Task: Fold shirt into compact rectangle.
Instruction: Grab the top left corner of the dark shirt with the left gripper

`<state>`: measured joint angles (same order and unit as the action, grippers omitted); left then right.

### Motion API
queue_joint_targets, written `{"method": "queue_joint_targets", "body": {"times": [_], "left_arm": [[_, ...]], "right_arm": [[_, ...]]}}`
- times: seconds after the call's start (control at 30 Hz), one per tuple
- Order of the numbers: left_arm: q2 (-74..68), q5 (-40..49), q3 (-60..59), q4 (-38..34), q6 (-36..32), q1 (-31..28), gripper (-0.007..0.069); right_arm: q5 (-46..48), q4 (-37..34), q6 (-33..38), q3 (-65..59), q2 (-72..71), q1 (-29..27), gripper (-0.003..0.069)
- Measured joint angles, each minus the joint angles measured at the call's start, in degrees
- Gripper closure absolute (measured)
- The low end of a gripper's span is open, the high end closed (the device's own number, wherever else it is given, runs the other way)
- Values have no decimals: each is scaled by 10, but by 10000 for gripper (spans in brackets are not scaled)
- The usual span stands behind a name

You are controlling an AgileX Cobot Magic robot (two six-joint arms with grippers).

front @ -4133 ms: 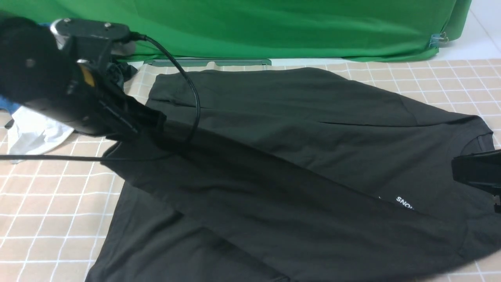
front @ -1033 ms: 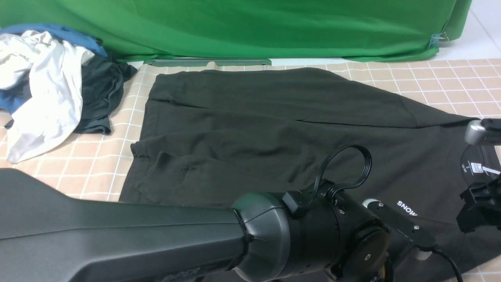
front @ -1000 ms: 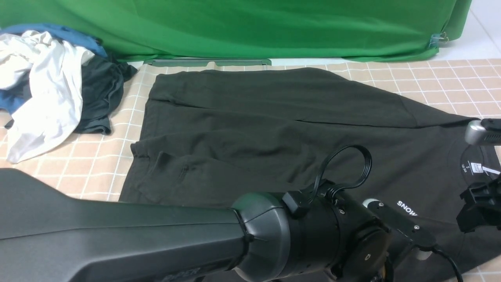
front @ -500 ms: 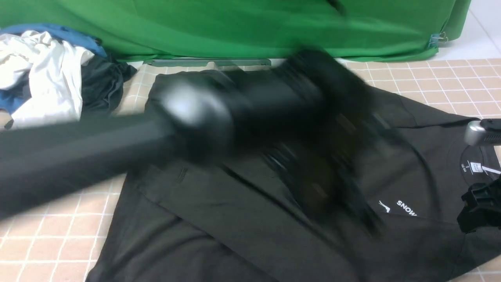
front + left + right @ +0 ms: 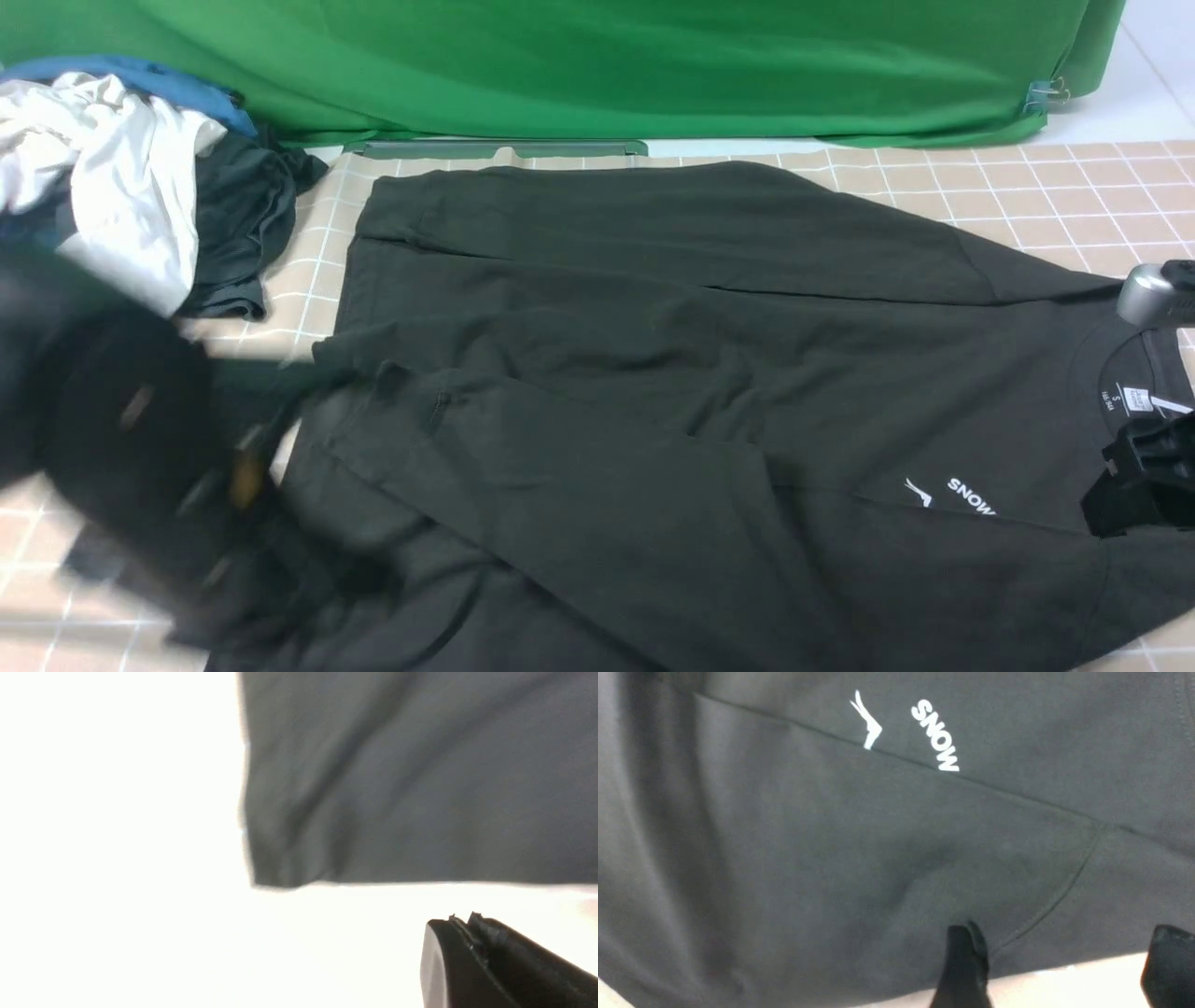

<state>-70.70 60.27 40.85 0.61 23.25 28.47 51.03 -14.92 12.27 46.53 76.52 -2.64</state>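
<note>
Where the left wrist view catches it, the left tool (image 5: 460, 926) has its fingers pressed together with nothing between them. It sits just clear of a hemmed corner of the shirt (image 5: 411, 788), over a surface washed out to white. From the front, the left arm (image 5: 121, 439) is a dark blur at the shirt's left end, too smeared to show more.

The right tool (image 5: 1069, 931) is spread wide. One finger (image 5: 964, 961) is over the shirt beside a curved sleeve seam and the other is at the cloth's edge. Neither touches the cloth.

The shirt is large and black and lies across the middle of the checked beige tabletop (image 5: 1027, 187), with its collar to the robot's right and its hem to the left. Its far long side is folded inward along a straight crease. Its near side is turned over in a broad slanting flap with soft wrinkles.

That flap's edge cuts across the white chest print (image 5: 971, 497). Only "SNOW" can be read, beside a small white peak-like stroke. Inside the collar, a white neck label (image 5: 1136, 399) bears an "S" above a line too small to read.

At the far left corner a white garment (image 5: 121, 205), a dark grey garment (image 5: 238, 224) and a blue garment (image 5: 140, 75) lie heaped together. A green cloth (image 5: 607, 65) hangs along the far edge.
</note>
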Motion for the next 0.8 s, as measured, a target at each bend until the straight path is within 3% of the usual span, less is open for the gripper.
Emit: {"method": "queue_joint_targets", "body": {"times": [0.13,0.43,0.53,0.67,0.8], "left_arm": [[29,-41,-59,21,5,-32,522],[19,-169,-141,48,6,-128,172],[1,-194,-144,48,4,-151,109],[-35,-217,-144,39,-34,-164,106],[-70,-233,-143,-6,-102,-165,212]], "right_arm": [[-4,-1,2,0,0,0,140],[-10,-2,13,0,0,0,140],[-10,-3,13,0,0,0,140],[-13,-3,13,0,0,0,140],[-14,-4,13,0,0,0,140]]}}
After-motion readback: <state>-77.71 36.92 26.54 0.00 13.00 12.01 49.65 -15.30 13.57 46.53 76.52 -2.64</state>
